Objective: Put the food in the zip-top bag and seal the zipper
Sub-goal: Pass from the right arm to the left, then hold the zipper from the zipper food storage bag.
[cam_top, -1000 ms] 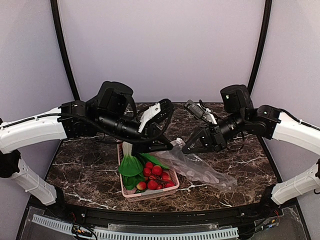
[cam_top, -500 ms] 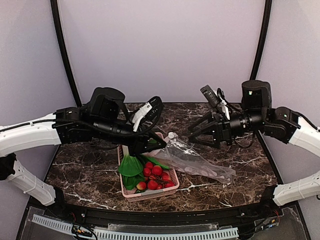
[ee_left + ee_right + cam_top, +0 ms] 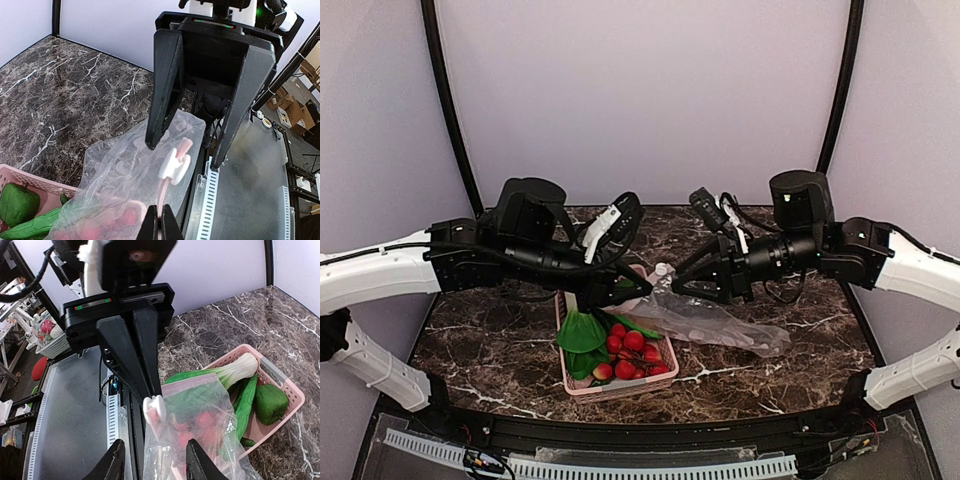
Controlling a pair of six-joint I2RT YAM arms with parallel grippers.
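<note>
Zip-top bag (image 3: 715, 325): thin, limp, slippery film, likely light; sags from the left jaws, partly over the pink basket (image 3: 620, 392). Best purchase is the stiffer zipper (image 3: 161, 195). Left jaws clenched on that strip. Right jaws parted, empty, levelled at the bag mouth. Food (image 3: 582, 332) lies in the basket.

We found the zip-top bag (image 3: 125, 165) thin, clear, crinkled plastic with a glossy sheen, its zipper (image 3: 161, 199) smooth pale plastic. The basket (image 3: 30, 176) was pink moulded plastic, the table (image 3: 65, 95) polished dark veined marble, the fingers (image 3: 162, 90) of the right gripper (image 3: 183, 154) matt black.
</note>
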